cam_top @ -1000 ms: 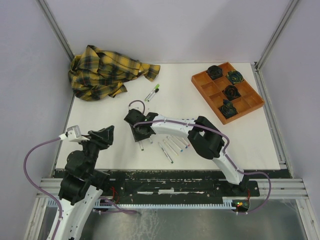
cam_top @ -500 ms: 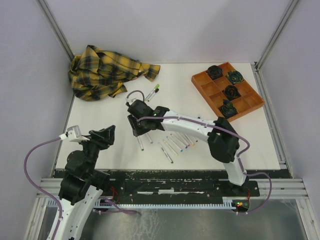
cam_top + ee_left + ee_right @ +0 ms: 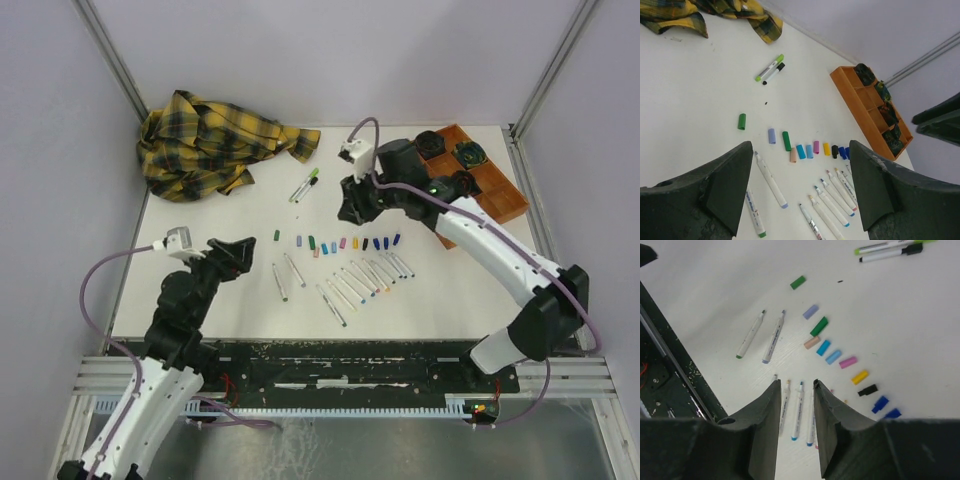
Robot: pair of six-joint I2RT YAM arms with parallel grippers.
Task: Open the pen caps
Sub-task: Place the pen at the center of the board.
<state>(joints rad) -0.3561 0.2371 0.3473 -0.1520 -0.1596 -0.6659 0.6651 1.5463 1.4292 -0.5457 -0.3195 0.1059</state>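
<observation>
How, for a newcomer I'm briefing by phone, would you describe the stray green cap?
From the yellow plaid shirt at far left, come nearer to the row of caps. The green cap lies alone beyond its left end; the other green cap sits among neighbours.

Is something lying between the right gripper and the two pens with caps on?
Nothing visible does: the way from the right gripper to the two capped pens is open; the loose caps lie nearer the arms.

1. The left pincer [image 3: 800,144] gapes wide above the worktop [image 3: 700,85], gripping nothing.
2. Loose pen caps [image 3: 800,151] lie in a rough row, with white pen barrels [image 3: 771,180] just beside them.
3. Two capped pens [image 3: 770,68] lie close together, nearer the plaid cloth [image 3: 757,22].
</observation>
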